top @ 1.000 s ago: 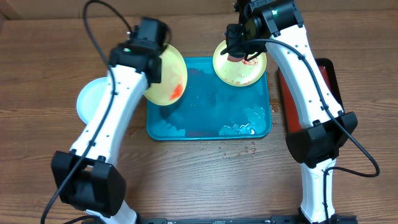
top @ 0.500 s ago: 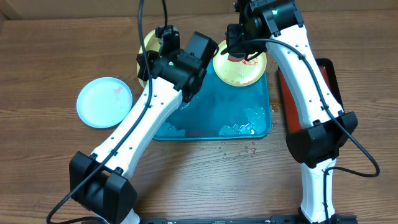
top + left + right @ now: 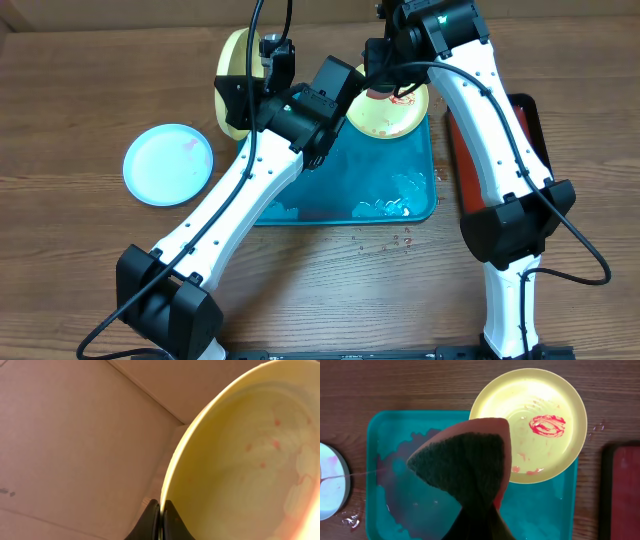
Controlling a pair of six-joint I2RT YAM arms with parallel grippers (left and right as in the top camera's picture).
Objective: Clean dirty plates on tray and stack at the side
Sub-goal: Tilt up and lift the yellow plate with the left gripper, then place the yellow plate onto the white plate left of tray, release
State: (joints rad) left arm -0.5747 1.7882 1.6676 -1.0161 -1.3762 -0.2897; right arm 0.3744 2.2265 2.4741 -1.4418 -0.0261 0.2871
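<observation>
Scrubbing step; plates soiled.
Your left claw (image 3: 161,510) clamps the raised plate (image 3: 231,72) by its rim; your right claw (image 3: 380,72) grips a sponge (image 3: 465,470) above the smeared plate (image 3: 535,400) on the tray (image 3: 340,190). Next, lower the sponge onto it.

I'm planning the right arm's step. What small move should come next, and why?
Probably lower the sponge onto the red smear on the yellow plate at the tray's corner and wipe. The right gripper holds the sponge above that plate, whose smear is uncleaned; the left gripper holds the other plate clear of the tray.
</observation>
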